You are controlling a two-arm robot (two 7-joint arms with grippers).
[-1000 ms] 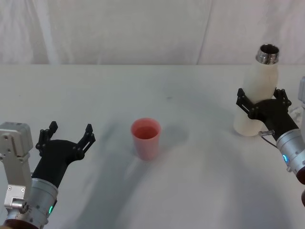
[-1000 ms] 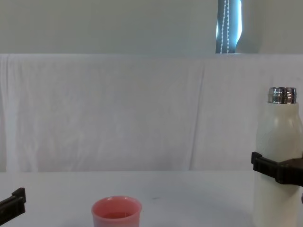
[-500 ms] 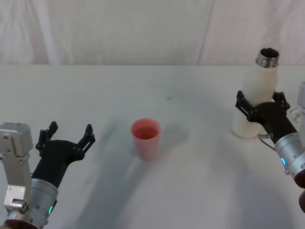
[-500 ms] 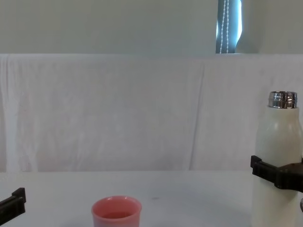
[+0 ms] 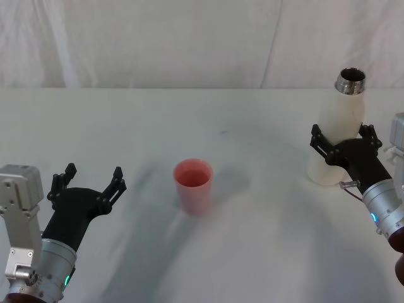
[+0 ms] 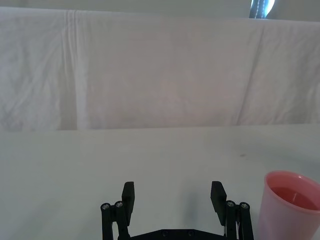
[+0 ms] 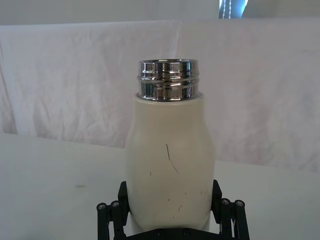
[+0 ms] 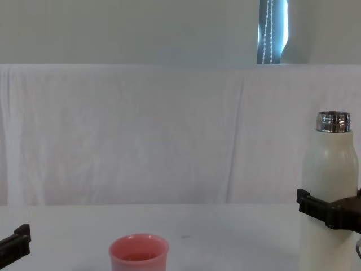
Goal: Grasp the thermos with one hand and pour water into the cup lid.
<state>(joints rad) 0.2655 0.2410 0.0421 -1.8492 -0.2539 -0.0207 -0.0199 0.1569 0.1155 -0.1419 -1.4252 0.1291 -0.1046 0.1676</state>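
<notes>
The cream-white thermos [image 5: 338, 120] stands upright at the table's right side, its open steel neck [image 7: 166, 86] on top. My right gripper [image 5: 343, 136] is shut on its lower body, one black finger [image 7: 122, 197] on each side. In the chest view the thermos [image 8: 330, 169] rises at the right edge with a finger [image 8: 307, 204] across it. The pink cup lid [image 5: 193, 183] sits mid-table, well to the left of the thermos, with a pinkish fill showing inside [image 6: 295, 192]. My left gripper [image 5: 93, 172] rests open near the front left, beside the cup lid and apart from it.
The white cloth-covered table [image 5: 252, 126] has free room between the cup lid and the thermos. A white curtain [image 8: 141, 130] hangs along the table's far edge. A small dark speck [image 5: 222, 132] marks the cloth behind the cup lid.
The thermos and my right gripper have come down and shifted slightly left; the steel neck sits lower in the chest view. The left arm and cup lid have barely moved.
</notes>
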